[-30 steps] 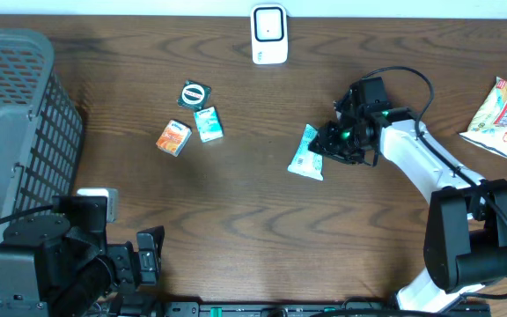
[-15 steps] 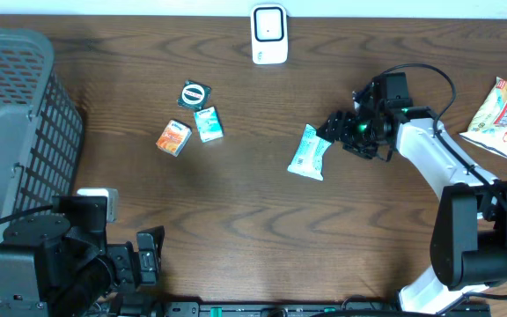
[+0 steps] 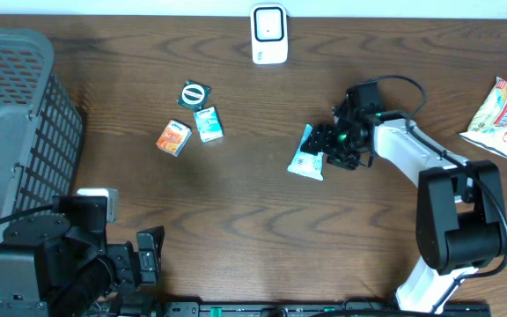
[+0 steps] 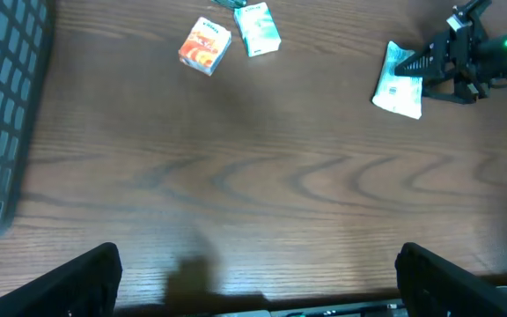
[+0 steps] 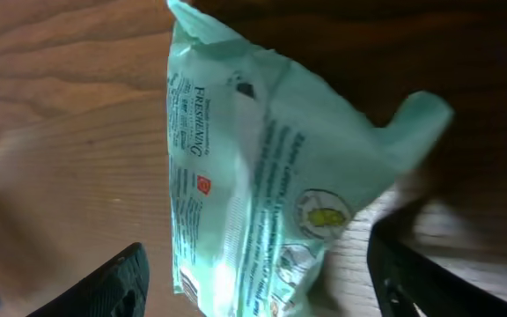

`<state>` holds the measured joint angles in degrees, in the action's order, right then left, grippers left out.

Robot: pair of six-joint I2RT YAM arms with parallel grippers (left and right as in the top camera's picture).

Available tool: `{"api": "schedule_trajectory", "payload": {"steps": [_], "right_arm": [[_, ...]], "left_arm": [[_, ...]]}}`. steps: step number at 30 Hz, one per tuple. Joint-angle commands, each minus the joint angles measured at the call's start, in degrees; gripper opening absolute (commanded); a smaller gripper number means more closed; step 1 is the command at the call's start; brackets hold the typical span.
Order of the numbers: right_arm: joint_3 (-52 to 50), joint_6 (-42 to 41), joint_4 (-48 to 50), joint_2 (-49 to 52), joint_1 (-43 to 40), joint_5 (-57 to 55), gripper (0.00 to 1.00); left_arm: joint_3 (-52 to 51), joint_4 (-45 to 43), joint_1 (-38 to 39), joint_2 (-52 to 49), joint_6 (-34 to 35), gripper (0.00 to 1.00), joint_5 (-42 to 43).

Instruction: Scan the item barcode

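Two grippers stand with jaws apart. The right gripper (image 3: 324,148) straddles one end of the wipes pack (image 3: 305,152), which lies on the table (image 3: 236,202) to the right of the scanner (image 3: 269,34) and nearer the robot. The left gripper (image 4: 258,291) hangs wide open, well left of the scanner.

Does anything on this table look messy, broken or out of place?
Nothing is spilled or broken. Only the green packet looks crumpled and lies askew, between the open fingers of the right gripper.
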<state>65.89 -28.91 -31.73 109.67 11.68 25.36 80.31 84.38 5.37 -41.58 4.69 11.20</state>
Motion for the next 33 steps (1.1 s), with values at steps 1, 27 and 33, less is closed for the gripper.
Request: {"api": "schedule_trajectory", "payload": {"steps": [1, 27, 33], "right_arm": [[-0.8, -0.9, -0.1, 4.1, 1.5, -0.9, 0.69], [1.0, 7.1, 11.0, -8.0, -3.4, 29.8, 0.01], [1.0, 7.1, 14.4, -17.8, -1.9, 30.7, 0.01]], "left_arm": [[0.2, 0.0, 0.0, -0.1, 0.3, 0.98, -0.5], [0.2, 0.0, 0.0, -0.1, 0.3, 0.98, -0.6], [0.2, 0.0, 0.0, -0.1, 0.3, 0.98, -0.6]]}}
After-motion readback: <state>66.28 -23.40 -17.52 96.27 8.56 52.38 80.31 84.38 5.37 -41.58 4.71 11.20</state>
